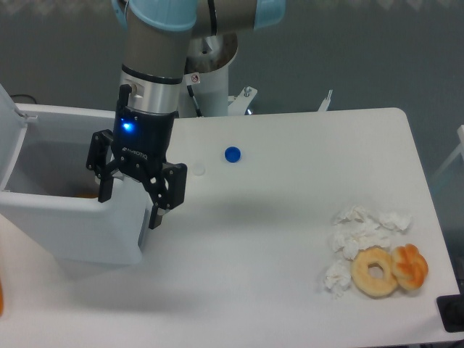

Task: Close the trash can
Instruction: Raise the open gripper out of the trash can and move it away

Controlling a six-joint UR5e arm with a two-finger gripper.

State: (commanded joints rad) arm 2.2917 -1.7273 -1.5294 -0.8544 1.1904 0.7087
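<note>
The trash can is a large white boxy bin at the left of the table, open at the top. Its flat white lid stands raised at the far left edge of the view. Something orange shows dimly inside near the front wall. My gripper hangs over the bin's right front corner, fingers pointing down. It is open, with one finger above the bin's rim and the other finger outside the right wall. Nothing is held.
A blue bottle cap and a small white cap lie mid-table. Crumpled tissues, a bagel and an orange pastry sit at the right front. The robot base stands behind the table.
</note>
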